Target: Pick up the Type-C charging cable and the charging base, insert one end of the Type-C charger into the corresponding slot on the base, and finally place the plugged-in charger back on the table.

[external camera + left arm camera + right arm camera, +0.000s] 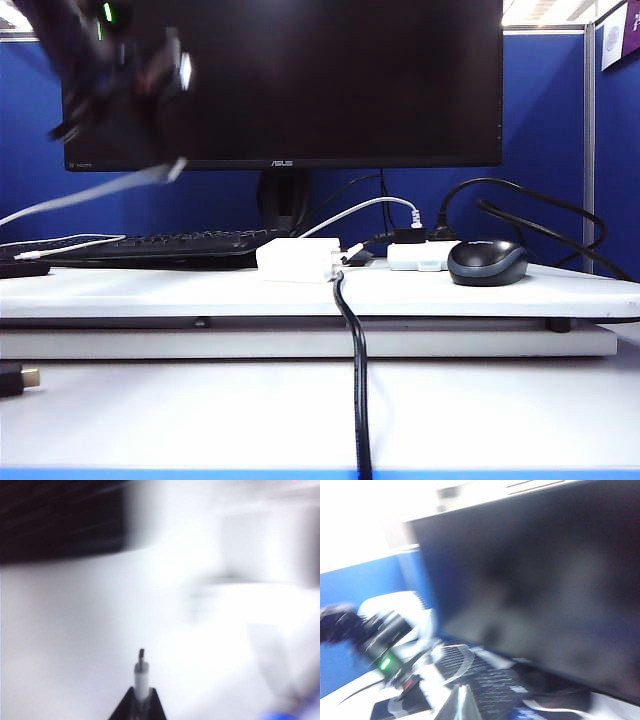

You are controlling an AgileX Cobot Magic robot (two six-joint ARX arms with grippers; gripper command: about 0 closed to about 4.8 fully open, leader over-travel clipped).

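- Cable first: the Type-C charging cable (95, 193) hung in the air up and to the left of the charging base, trailing down-left as a blurred white streak from the left gripper (178, 165).
- In the left wrist view, the left gripper (141, 699) was clenched on the Type-C charging cable (141, 677), whose small connector tip stuck out past the dark fingertips.
- The charging base (297, 259) lay flat on the table (150, 293), in front of the monitor stand.
- A thick black cable (355, 350) ran from just right of the charging base over the table's front edge.
- A smaller white box (420, 256) with black plugs sat right of the charging base; a computer mouse (487, 262) rested beyond it.
- A keyboard (150, 245) lay left of the charging base, with the monitor (300, 80) above and behind it.
- The right gripper (461, 705) showed only as a blurred sliver in its own wrist view, fingers pressed together and holding nothing visible; its place relative to the charging base could not be told.
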